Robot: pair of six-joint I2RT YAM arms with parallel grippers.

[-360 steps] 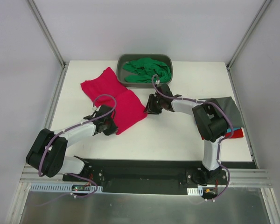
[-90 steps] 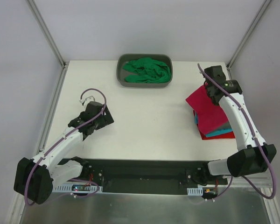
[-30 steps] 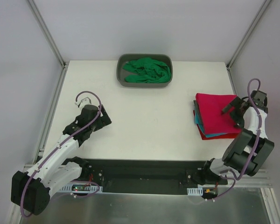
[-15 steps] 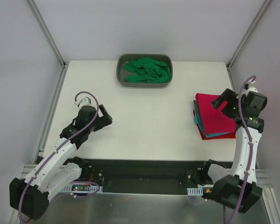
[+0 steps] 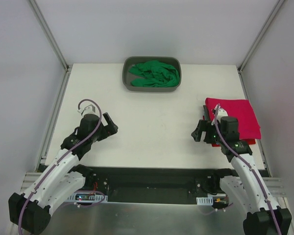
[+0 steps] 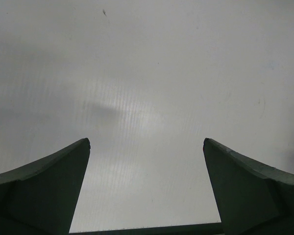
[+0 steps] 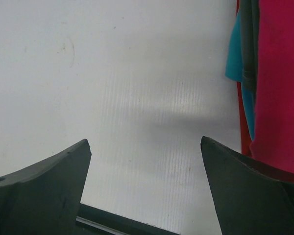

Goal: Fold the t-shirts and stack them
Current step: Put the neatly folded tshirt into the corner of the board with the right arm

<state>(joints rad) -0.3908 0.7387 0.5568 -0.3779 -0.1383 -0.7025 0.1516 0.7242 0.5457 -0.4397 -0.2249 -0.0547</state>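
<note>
A folded crimson-pink t-shirt (image 5: pixel 236 116) tops the stack at the table's right side. A red t-shirt (image 5: pixel 249 142) peeks out at the stack's near edge. In the right wrist view the stack's side shows teal (image 7: pixel 233 63), dark grey (image 7: pixel 250 44), red (image 7: pixel 244 128) and crimson-pink (image 7: pixel 281 83) layers. A crumpled bright green t-shirt (image 5: pixel 154 73) lies in the grey tub (image 5: pixel 125 76) at the back. My right gripper (image 5: pixel 197 130) (image 7: pixel 144 142) stands open just left of the stack, holding nothing. My left gripper (image 5: pixel 111 124) (image 6: pixel 147 141) is open over bare table at the left.
Metal frame posts (image 5: pixel 49 34) rise at both back corners, with white walls behind. A black rail (image 5: pixel 147 178) with the arm bases runs along the table's near edge.
The right arm has swung off the stack's right side and come round to its left, gripper open and raised. The left arm has drawn back slightly. The crimson-pink shirt lies flat on the stack.
</note>
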